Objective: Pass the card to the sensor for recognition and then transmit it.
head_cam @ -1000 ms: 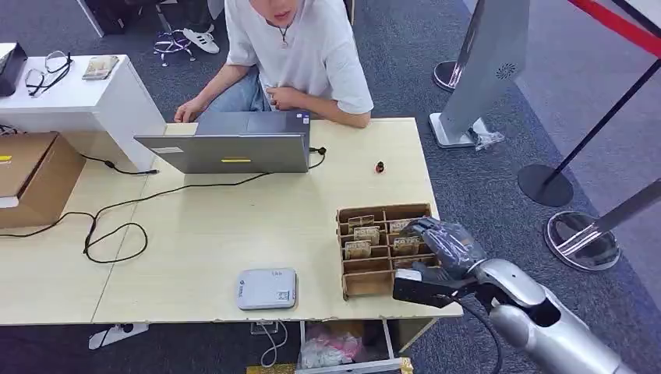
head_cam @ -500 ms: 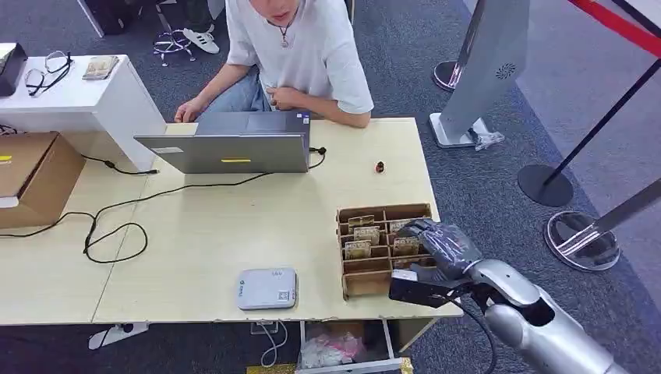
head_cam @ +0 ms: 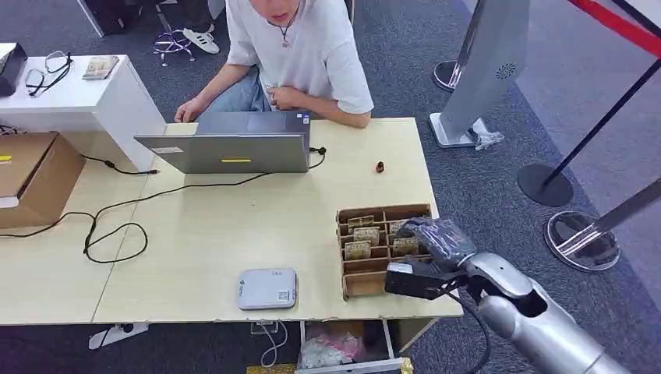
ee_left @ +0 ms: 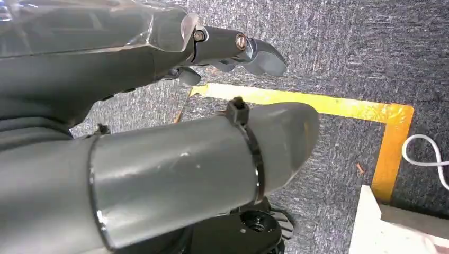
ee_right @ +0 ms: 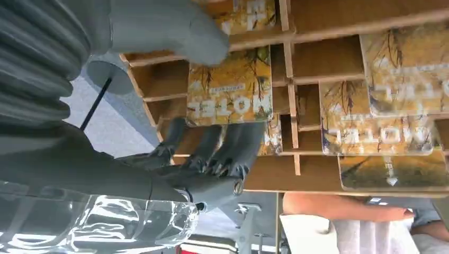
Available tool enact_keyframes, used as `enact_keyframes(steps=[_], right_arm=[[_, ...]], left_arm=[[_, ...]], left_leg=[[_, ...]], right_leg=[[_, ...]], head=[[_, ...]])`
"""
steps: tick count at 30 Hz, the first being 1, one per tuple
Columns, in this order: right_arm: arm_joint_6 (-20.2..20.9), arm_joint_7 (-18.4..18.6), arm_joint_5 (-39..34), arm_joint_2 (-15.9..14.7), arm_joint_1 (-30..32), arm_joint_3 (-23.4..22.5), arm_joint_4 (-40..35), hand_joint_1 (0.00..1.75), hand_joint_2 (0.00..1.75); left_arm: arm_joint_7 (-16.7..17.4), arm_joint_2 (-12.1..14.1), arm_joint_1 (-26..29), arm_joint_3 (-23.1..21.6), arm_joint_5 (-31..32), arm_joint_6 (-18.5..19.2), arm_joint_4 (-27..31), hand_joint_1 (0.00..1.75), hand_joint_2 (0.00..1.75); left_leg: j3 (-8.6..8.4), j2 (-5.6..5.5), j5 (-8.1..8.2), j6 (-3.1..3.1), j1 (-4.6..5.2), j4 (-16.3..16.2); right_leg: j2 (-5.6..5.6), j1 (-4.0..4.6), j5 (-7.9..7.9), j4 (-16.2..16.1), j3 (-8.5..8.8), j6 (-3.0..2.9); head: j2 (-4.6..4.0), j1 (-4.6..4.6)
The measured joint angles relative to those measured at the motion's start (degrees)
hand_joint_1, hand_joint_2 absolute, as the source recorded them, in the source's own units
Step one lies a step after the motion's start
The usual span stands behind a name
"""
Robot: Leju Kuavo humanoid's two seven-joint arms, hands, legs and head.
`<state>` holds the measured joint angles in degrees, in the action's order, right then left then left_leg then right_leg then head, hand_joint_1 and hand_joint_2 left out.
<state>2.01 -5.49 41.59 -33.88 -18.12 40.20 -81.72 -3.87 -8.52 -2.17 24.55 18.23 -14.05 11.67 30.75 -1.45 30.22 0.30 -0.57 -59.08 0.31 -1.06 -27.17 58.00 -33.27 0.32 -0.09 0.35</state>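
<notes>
I see the right hand point(head_cam: 436, 238) over the right-hand compartments of the cardboard card rack point(head_cam: 366, 284) — in the right wrist view its thumb point(ee_right: 174, 26) and dark fingers point(ee_right: 233, 145) bracket a yellow hotel card point(ee_right: 230, 90) standing in its slot, though I cannot tell whether they actually grip it. The grey card reader point(head_cam: 266, 288) lies on the table point(head_cam: 234, 226) just left of the rack. The left hand point(ee_left: 159, 148) hangs over carpet, fingers loosely extended — holding nothing.
</notes>
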Motion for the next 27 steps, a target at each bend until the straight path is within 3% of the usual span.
enact_keyframes(steps=[13,15,16,17,27], right_arm=[[0.24,-0.85,-0.63,0.31,-0.96,0.85,1.07,1.45,1.75],[0.24,-0.85,-0.79,0.31,-1.03,0.87,1.18,1.5,1.75],[0.24,-0.87,-0.79,0.31,-1.07,0.9,1.23,1.68,1.75],[0.24,-0.87,-0.81,0.33,-1.13,0.9,1.25,1.75,1.75],[-0.83,-1.01,-1.79,0.11,-2.46,0.74,0.22,1.75,1.75]], left_arm=[[-0.31,0.0,0.01,0.02,-0.11,-0.04,0.0,0.0,0.0],[-0.31,0.0,0.01,0.02,-0.11,-0.07,0.0,0.0,0.0],[-0.33,0.0,0.01,0.02,-0.11,-0.09,0.0,0.0,0.0],[-0.33,0.02,0.01,0.02,-0.11,-0.07,0.0,0.0,0.0],[-0.5,0.02,0.03,0.02,-0.09,-0.07,0.0,0.0,0.0]], left_leg=[[0.01,-0.01,0.0,0.0,0.0,0.0],[0.0,-0.01,0.0,0.0,0.0,0.0],[0.0,-0.01,0.0,0.0,0.0,0.0],[0.0,-0.01,0.0,0.0,0.0,0.0],[0.0,0.0,0.0,0.0,0.0,0.0]], right_leg=[[0.0,0.0,0.0,0.0,0.0,0.0],[0.0,0.0,0.0,0.0,0.0,0.0],[0.0,0.0,0.0,0.0,0.0,0.0],[0.0,0.0,0.0,0.0,0.0,0.0],[0.0,0.0,0.0,0.0,0.0,0.0]], head=[[0.0,0.0],[0.0,0.0],[0.0,0.0],[0.0,0.0],[0.0,0.0]])
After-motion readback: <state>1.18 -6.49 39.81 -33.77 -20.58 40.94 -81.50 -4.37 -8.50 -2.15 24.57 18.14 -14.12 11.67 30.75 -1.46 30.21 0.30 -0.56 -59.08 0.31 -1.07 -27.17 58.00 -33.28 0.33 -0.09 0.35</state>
